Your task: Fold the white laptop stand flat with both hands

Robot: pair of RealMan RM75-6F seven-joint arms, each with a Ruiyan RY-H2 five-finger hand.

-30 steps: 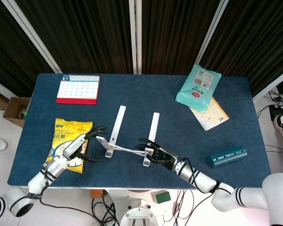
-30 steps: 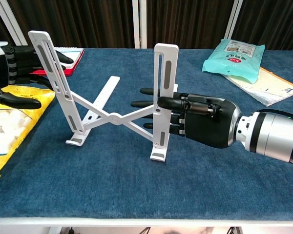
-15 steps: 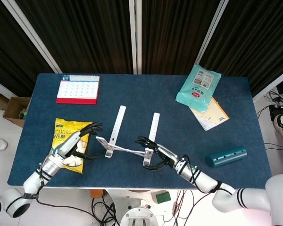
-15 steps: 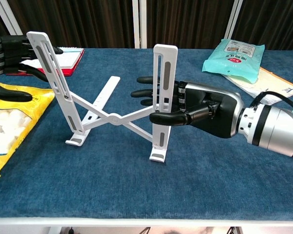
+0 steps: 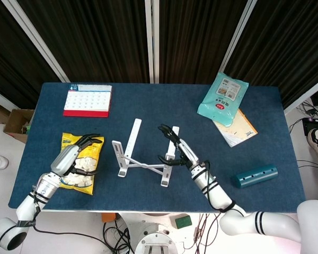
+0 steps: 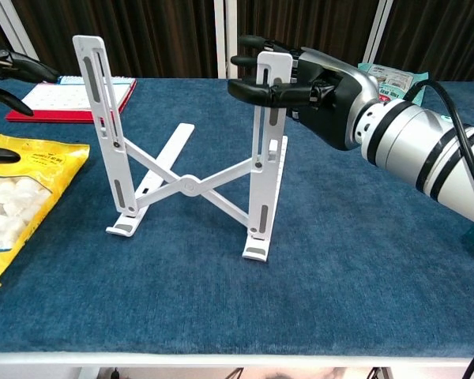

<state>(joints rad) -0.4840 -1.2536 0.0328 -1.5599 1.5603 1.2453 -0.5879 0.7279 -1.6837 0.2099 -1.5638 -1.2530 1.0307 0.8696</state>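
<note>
**Stand uprights raised, right hand moved to top of right upright**

The white laptop stand (image 6: 189, 185) is seen standing unfolded mid-counter (image 5: 159, 106), just right of the yellow snack bag (image 5: 80, 161). Compared with a second ago, both uprights are set steeper, nearly vertical in the chest view, and the feet are still where they were. The right hand (image 6: 300, 75) has been lifted from mid-height on the right upright to its top end; its fingers (image 6: 257, 89) are spread open behind the top, thumb in front, so the upright is taken as not gripped there. The left hand (image 5: 77, 153) has been pulled back off the left upright and is now held over the snack bag, fingers spread, nothing in it; only fingertips are shown at the chest view's left edge.

The stand is judged not folded: the X-brace is still open. The shift is read as preparing a regrasp for leverage. The left hand is still needed on the other upright before the two can be pressed together.

Also on the counter: desk calendar (image 5: 87, 100), wet wipes pack (image 5: 222, 95), teal cylinder (image 5: 255, 176).
</note>
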